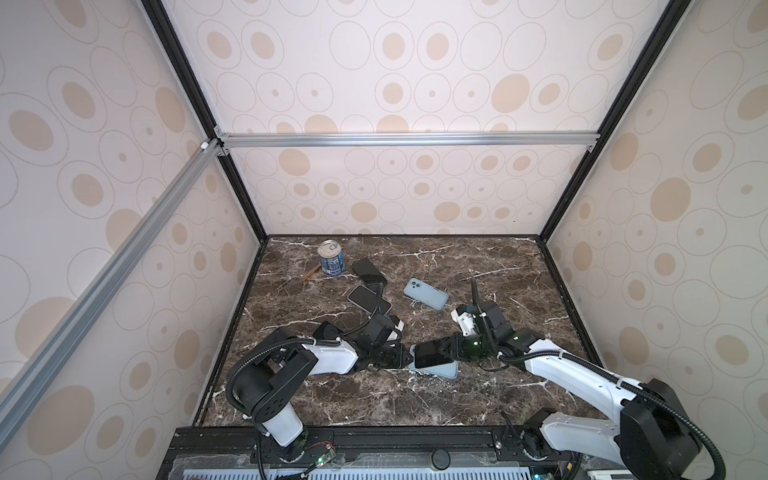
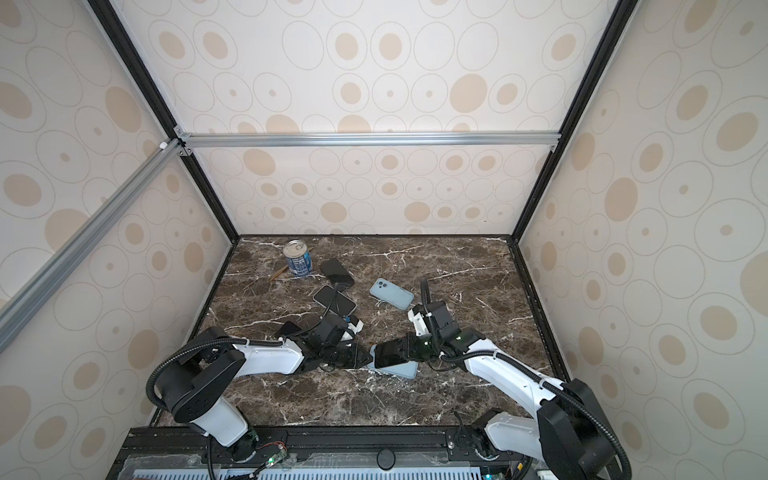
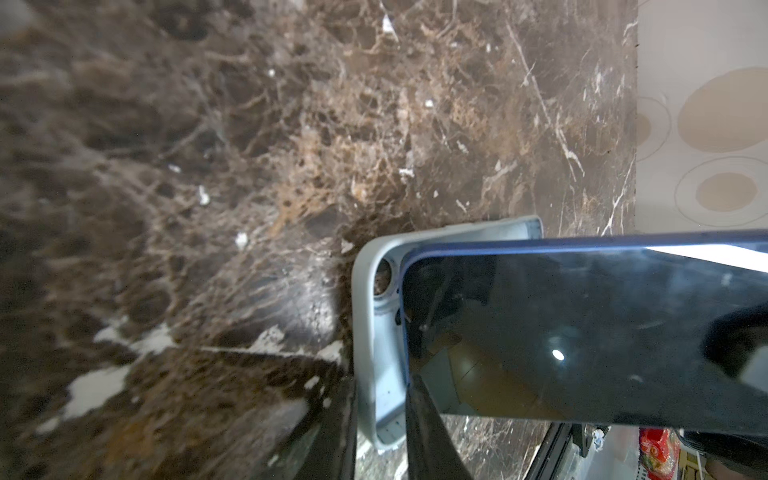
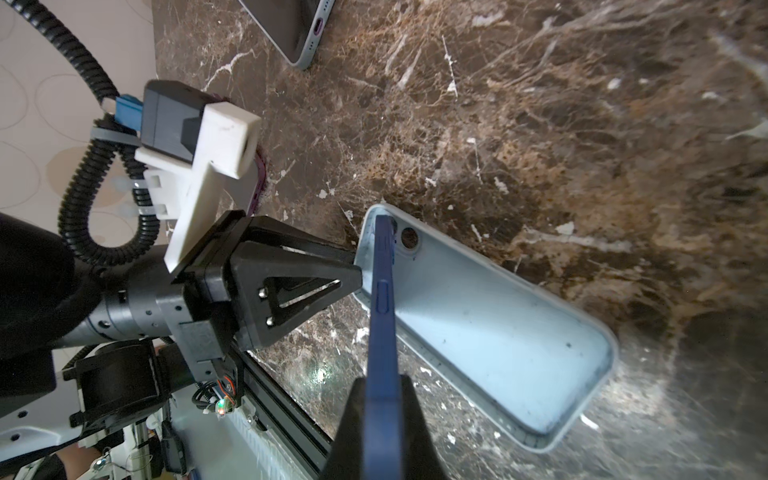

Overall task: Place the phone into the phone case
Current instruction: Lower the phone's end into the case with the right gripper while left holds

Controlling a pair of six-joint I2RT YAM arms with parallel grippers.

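The desk (image 1: 498, 399) is slick marble. On it the case (image 1: 446, 369) lies open side up at lower centre of both top views, and it could skate away under a sideways push. Only the left jaws anchor it, pinched narrow on its end wall beside the camera hole, and that thin rim may slip free. The inner left finger (image 3: 428, 415) also stands inside the case, where the phone's end must seat, so it could block the phone.

The phone (image 1: 430, 353) is clamped in the tightly closed right jaws. It is tilted and skewed, one corner tucked into the case's camera-hole end and the rest raised clear. Pressed down like this, it would likely jam on the rim or lever the case up.

The can (image 1: 330, 257), upper left of the desk, has a blue label whose print is too small to read. No brand shows on phone or case.
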